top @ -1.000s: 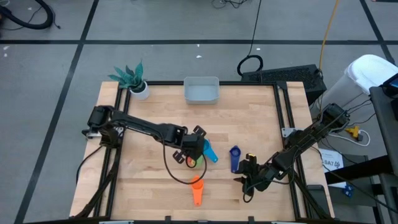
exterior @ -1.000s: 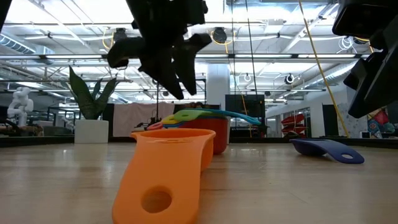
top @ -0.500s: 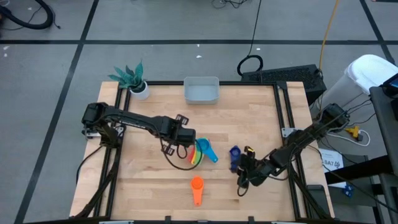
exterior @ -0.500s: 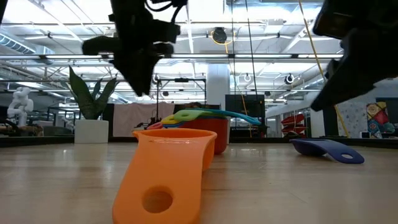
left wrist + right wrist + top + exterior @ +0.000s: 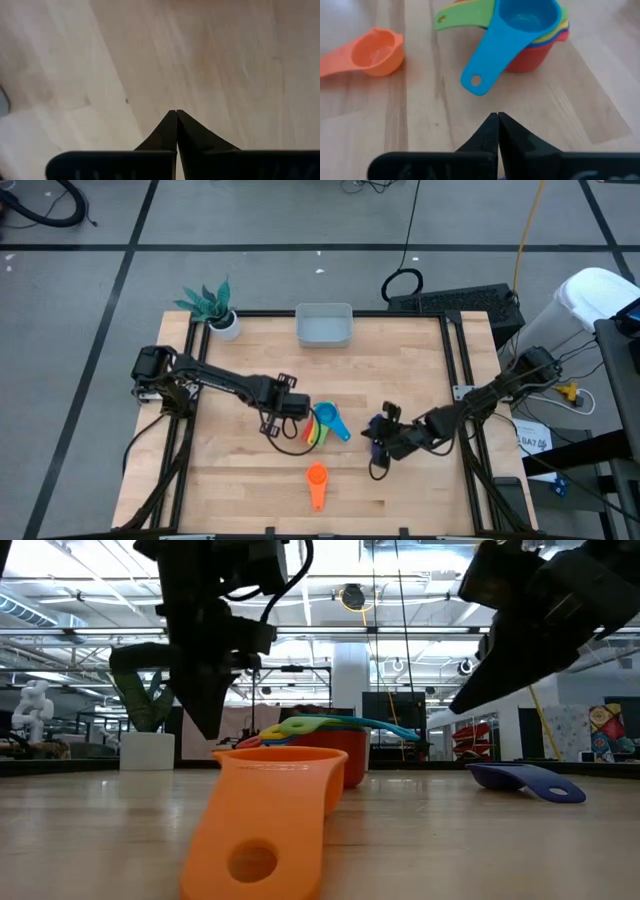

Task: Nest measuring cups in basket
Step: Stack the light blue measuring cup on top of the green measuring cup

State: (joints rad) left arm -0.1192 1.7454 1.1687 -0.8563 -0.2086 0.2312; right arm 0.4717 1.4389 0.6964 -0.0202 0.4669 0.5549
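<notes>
1. High view: the left gripper (image 5: 296, 408) hangs over the wooden table (image 5: 240, 480), just beside a nested stack of plastic measuring cups (image 5: 322, 424), its fingers clenched together on nothing.
2. That stack shows red, yellow and green cups with a light blue cup (image 5: 512, 30) on top.
3. An orange plastic measuring cup (image 5: 317, 483) lies alone near the table's front edge.
4. The right gripper (image 5: 381, 442), pinched closed and empty, hovers at a dark blue measuring cup (image 5: 527, 780) lying on the wood.
5. The pale grey-blue rectangular plastic basket (image 5: 323, 326) sits at the far edge, well apart from every cup, beside a white pot with a teal plant (image 5: 214, 308).
</notes>
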